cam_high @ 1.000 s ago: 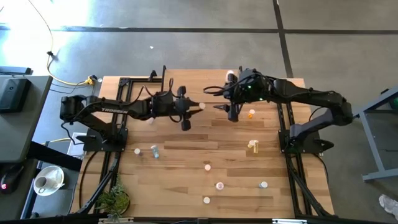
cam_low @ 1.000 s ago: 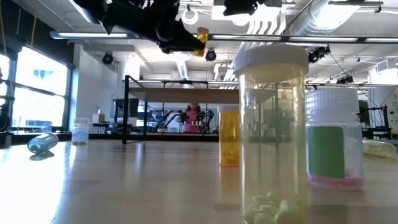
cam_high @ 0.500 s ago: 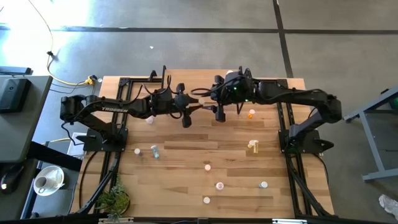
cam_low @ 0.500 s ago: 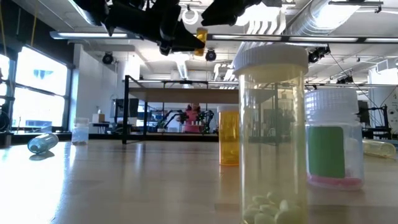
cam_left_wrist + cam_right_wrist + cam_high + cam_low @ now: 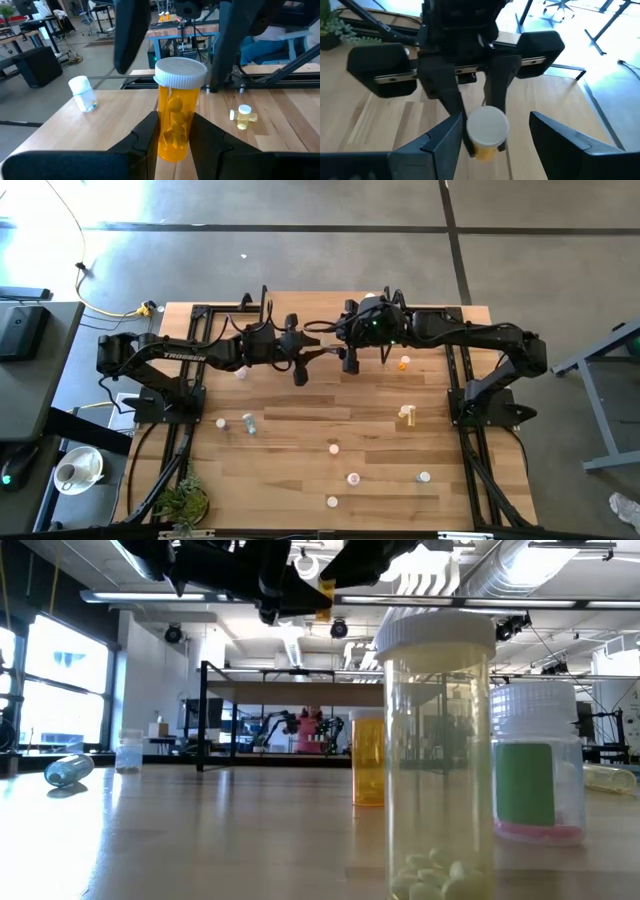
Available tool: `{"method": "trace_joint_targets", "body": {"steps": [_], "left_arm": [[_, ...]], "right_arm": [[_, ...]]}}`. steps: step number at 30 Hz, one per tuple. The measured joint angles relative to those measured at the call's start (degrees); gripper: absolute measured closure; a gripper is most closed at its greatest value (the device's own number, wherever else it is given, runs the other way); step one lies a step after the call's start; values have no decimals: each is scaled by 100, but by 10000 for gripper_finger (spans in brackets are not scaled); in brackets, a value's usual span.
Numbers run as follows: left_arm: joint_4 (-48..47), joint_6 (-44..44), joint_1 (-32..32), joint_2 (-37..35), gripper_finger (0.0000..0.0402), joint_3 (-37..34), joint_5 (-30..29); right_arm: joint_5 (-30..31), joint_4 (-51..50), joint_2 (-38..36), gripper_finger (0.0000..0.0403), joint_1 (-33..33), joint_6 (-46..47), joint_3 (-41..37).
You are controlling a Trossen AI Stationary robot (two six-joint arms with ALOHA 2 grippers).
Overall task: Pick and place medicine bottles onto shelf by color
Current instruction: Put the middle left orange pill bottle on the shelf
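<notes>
Handover in progress, upper middle of the high view. The left gripper (image 5: 172, 131) is clamped tight on an orange bottle (image 5: 176, 116) with a white cap, holding it upright by the lower body in mid-air above the table (image 5: 300, 430). The right gripper (image 5: 492, 131) is standing part open, fingers on either side of the same bottle's cap end, nothing held yet.

What has changed: a second ago the right arm was sitting further toward the right of the high view, near the small orange bottle on the table (image 5: 404, 363). Half a second ago it had swung left to meet the left gripper, and now it is barely shifting, so the approach looks finished. The left arm is staying put across all three high views. In the low view the orange bottle shows at top centre with the right arm's dark shape now closer beside it (a second ago it was slightly higher and further right).

Meaning for the task: the bottle is being passed to the right arm, probably for placing on the shelf (image 5: 235, 308). The right jaws need closing before the left releases, or the bottle drops.

Other bottles are waiting on the table: a yellow one (image 5: 407, 414) right of centre, and several light-capped ones across the lower half.
</notes>
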Motion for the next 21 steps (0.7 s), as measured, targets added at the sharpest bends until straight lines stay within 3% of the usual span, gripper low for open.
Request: {"method": "trace_joint_targets", "body": {"steps": [5,16,21], "left_arm": [[136,205,4,0,321,0,-54],[145,249,19,0,321,0,-76],[138,202,19,0,315,0,-76]], "right_arm": [[82,20,0,193,0,2,0],[56,0,9,278,2,46,0],[56,-31,9,299,0,46,0]]}}
